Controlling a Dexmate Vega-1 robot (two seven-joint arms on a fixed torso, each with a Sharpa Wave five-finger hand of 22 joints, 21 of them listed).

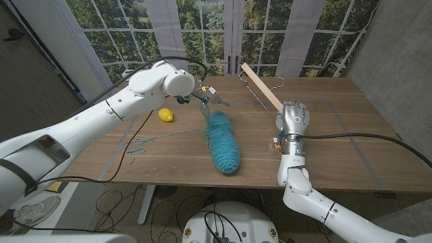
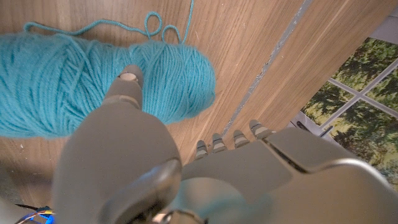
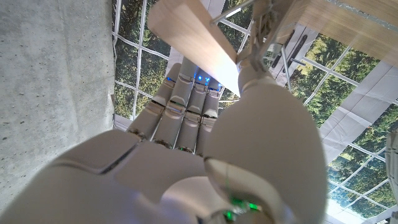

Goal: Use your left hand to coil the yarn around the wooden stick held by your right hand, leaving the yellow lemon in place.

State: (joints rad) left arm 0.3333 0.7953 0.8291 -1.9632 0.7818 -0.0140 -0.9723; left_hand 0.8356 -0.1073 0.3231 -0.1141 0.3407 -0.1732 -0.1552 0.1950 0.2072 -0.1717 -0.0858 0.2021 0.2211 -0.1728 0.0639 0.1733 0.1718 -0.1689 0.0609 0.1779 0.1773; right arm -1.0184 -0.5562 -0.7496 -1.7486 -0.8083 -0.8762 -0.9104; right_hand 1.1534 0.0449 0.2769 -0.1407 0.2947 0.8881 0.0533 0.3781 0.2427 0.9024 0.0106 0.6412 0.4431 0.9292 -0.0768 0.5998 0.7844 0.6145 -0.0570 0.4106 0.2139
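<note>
A teal yarn skein [image 1: 223, 142] lies on the wooden table [image 1: 337, 155], with a loose strand [image 1: 145, 141] trailing toward the left. My left hand [image 1: 206, 98] hovers over the skein's far end, fingers apart and holding nothing. In the left wrist view that hand [image 2: 186, 168] has its thumb tip over the yarn [image 2: 68, 74]; whether it touches I cannot tell. My right hand [image 1: 294, 122] grips a flat wooden stick [image 1: 262, 86] that slants up and away to the left. The right wrist view shows this hand [image 3: 205, 155] wrapped around the stick [image 3: 193, 37]. The yellow lemon [image 1: 165, 115] sits left of the skein.
A metal hook and rod are attached to the stick. Tape lines [image 1: 347, 138] mark the tabletop on the right side. Windows stand behind the far edge.
</note>
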